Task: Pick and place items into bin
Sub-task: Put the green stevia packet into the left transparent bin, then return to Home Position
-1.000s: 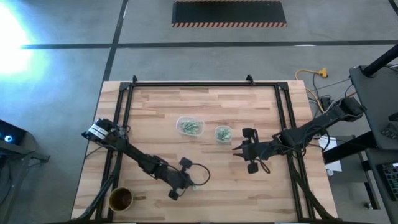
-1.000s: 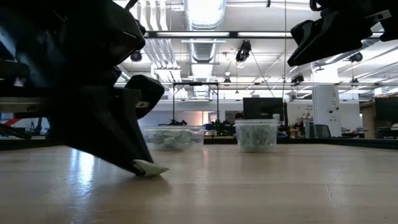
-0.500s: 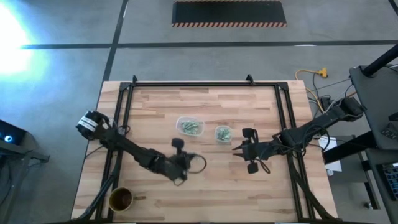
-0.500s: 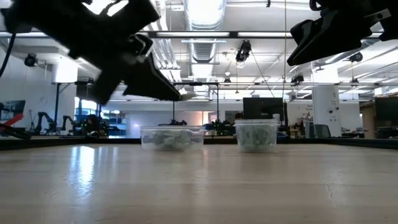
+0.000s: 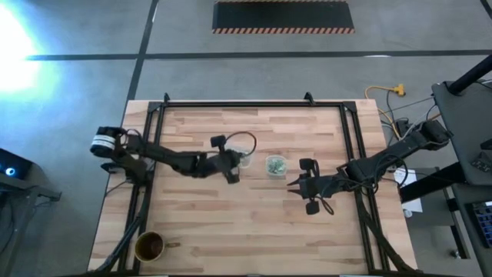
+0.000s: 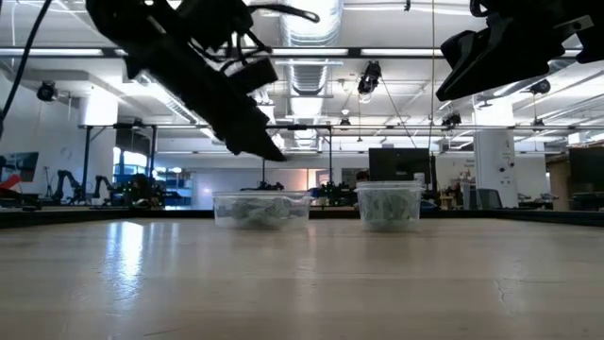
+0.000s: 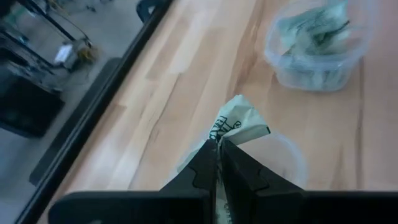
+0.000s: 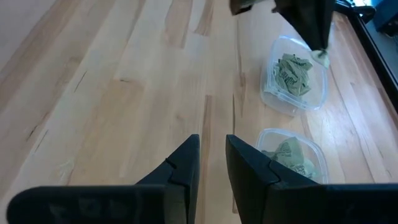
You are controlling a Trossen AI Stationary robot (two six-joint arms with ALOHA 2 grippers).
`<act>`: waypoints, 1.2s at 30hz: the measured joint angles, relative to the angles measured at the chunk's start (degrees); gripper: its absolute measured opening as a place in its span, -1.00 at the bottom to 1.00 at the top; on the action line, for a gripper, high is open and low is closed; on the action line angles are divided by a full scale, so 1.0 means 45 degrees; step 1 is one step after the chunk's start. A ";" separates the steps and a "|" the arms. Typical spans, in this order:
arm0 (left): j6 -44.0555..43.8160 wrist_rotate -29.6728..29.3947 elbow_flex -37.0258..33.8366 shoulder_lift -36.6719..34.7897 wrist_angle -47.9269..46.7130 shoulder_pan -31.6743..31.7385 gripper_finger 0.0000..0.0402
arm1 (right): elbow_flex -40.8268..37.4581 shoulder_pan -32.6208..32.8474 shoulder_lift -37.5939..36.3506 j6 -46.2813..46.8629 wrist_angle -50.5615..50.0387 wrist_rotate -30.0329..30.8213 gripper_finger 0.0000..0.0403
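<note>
The left arm has swung up from the near table edge since a second ago. High view: the left gripper point(image 5: 240, 160) hangs over the wider bin point(image 5: 244, 159), beside the smaller tub point(image 5: 276, 165). The brown cup point(image 5: 149, 247) sits well apart. Low view: the left gripper point(image 6: 269, 151) is poised above the bin point(image 6: 261, 209). Left wrist view: jaws pinching one wrapped piece point(image 7: 239, 121). Right wrist view: the right gripper point(image 8: 211, 163) waits, jaws slightly apart. Judging it, we're at the drop: release next, centred inside the rim. Nothing blocks it.
</note>
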 joint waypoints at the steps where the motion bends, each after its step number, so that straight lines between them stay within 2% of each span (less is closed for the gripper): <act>1: -0.0017 0.0203 -0.0003 0.0029 -0.0022 0.0189 -0.99 | 0.0000 0.0000 0.0000 -0.0001 -0.0001 -0.0001 -0.66; 10: -0.0708 0.1658 -0.0073 0.0039 -0.0618 0.0785 -0.99 | -0.0007 0.0000 0.0000 0.0004 -0.0016 -0.0001 -0.66; 15: -0.1024 0.1681 -0.0107 0.0073 -0.0971 0.0824 -0.97 | -0.0024 0.0000 0.0000 0.0054 -0.0013 -0.0001 -0.66; 27: -0.0867 0.1631 -0.0097 0.0063 -0.0963 0.0824 -0.37 | -0.0024 0.0000 0.0000 -0.0155 0.0438 -0.0067 -0.66; 32: -0.0066 0.1631 0.0038 -0.0003 -0.0972 0.0810 -0.30 | 0.0010 0.0000 0.0000 -0.0385 0.0751 -0.0092 -0.66; 36: 0.0881 0.1631 0.0049 -0.0365 -0.1177 0.0765 -0.29 | 0.0034 0.0000 -0.0040 -0.1825 0.0737 -0.0066 -0.66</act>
